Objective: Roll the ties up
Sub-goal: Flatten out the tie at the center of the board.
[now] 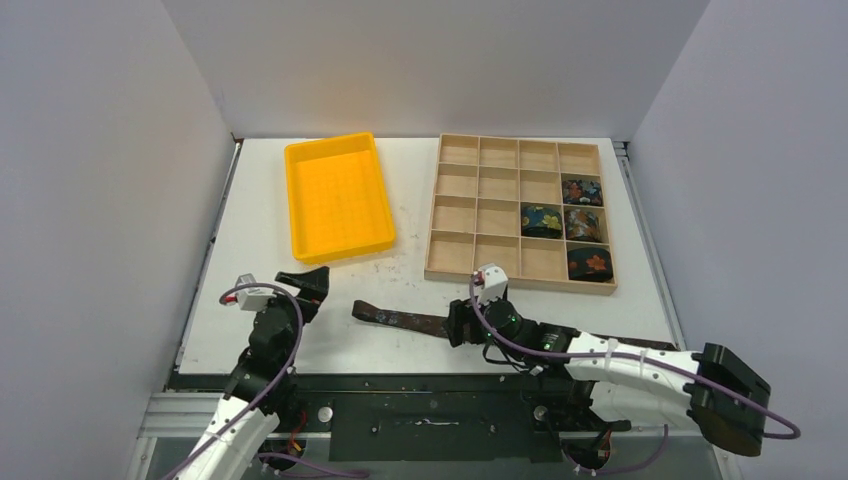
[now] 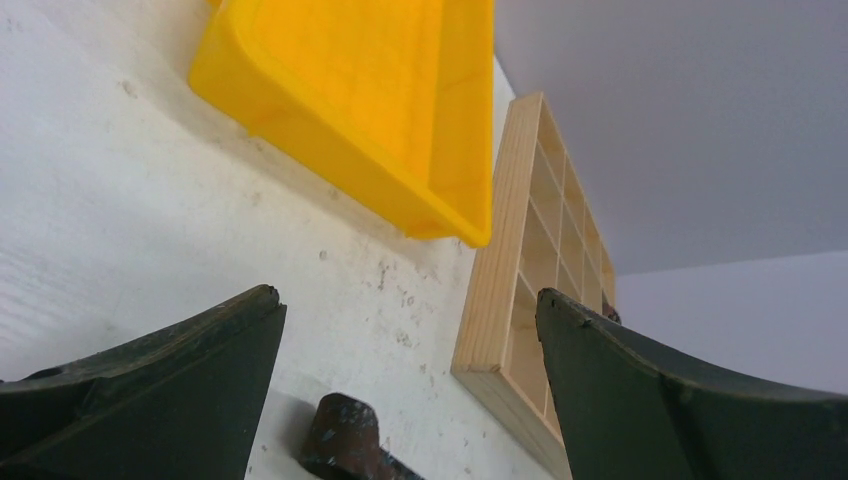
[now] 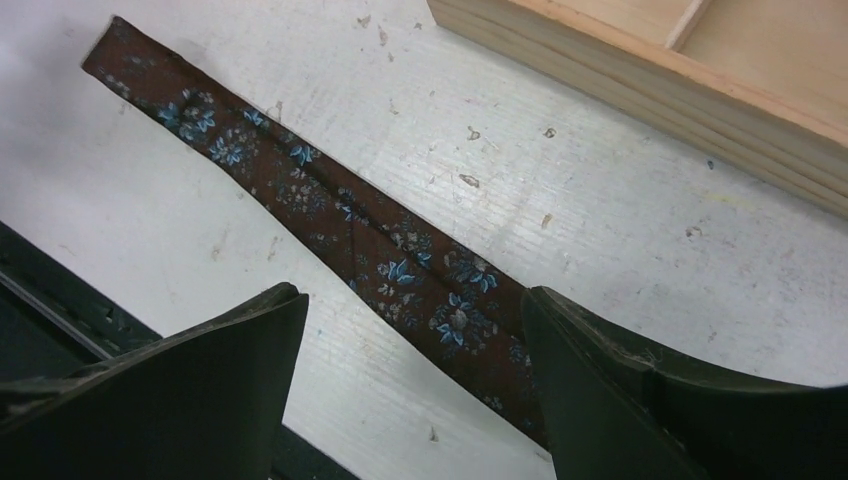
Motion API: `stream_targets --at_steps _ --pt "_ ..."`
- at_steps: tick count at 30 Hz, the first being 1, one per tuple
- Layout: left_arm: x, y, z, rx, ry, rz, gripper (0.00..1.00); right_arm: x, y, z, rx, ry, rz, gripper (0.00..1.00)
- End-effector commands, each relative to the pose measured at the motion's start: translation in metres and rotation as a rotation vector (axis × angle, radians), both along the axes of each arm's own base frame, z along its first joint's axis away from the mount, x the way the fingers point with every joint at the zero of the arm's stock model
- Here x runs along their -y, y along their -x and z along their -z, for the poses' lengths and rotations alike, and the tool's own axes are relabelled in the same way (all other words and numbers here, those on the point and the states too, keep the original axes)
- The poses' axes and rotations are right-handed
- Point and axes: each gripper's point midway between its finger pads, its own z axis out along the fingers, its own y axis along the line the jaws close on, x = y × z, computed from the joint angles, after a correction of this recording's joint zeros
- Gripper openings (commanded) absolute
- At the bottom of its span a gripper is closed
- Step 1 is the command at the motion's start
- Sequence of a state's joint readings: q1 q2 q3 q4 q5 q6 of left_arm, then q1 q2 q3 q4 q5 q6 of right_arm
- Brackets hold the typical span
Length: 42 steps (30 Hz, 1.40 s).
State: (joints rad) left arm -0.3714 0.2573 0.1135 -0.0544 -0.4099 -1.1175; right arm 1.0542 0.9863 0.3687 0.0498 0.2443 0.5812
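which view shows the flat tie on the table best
Right wrist: the flat tie lies close up, blue flowers clear. Top external shows it small, partly under the right arm. Left wrist catches only its tip.

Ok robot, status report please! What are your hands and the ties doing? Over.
Left gripper open, holding nothing. Right gripper open, above the flat tie. Four rolled ties in the wooden tray. Nothing lying on the flat tie.

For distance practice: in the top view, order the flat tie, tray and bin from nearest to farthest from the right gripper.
1. flat tie, under the right gripper.
2. tray, just beyond it.
3. bin, far left.
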Motion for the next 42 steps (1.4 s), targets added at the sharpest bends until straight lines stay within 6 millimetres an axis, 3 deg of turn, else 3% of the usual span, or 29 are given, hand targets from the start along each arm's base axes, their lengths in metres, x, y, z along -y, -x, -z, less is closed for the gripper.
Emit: stream_targets --at_steps 1,8,13,18,22,24,29,32,38,42 --pt "0.023 0.009 0.012 -0.064 0.003 0.136 0.97 -0.037 -0.016 -0.018 0.025 0.002 -0.055 0.79" --pt "0.031 0.027 0.041 -0.378 -0.087 0.213 0.96 -0.093 -0.039 -0.007 -0.014 0.051 -0.135 0.75" --pt "0.024 0.037 0.033 -0.467 -0.148 0.216 0.96 -0.121 -0.063 0.006 -0.049 0.067 -0.13 0.72" --pt "0.017 0.045 0.019 -0.382 -0.169 0.214 0.96 -0.14 -0.078 0.019 -0.066 0.102 -0.137 0.7" --pt "0.023 0.048 0.012 -0.292 -0.126 0.236 1.0 -0.158 -0.072 0.034 -0.084 0.117 -0.188 0.68" --pt "0.025 0.049 0.011 -0.268 -0.116 0.247 0.93 -0.17 -0.062 0.04 -0.09 0.118 -0.244 0.68" --pt "0.03 0.047 0.005 -0.24 -0.145 0.282 0.91 -0.186 -0.04 0.056 -0.11 0.157 -0.354 0.66" --pt "0.043 0.047 0.003 -0.225 -0.161 0.359 0.9 -0.186 -0.025 0.06 -0.115 0.17 -0.421 0.63" --pt "0.064 0.053 0.021 -0.296 -0.194 0.473 0.87 -0.151 0.014 0.067 -0.137 0.204 -0.512 0.61" --pt "0.071 0.056 0.031 -0.339 -0.223 0.508 0.86 -0.135 0.024 0.049 -0.132 0.164 -0.51 0.63"
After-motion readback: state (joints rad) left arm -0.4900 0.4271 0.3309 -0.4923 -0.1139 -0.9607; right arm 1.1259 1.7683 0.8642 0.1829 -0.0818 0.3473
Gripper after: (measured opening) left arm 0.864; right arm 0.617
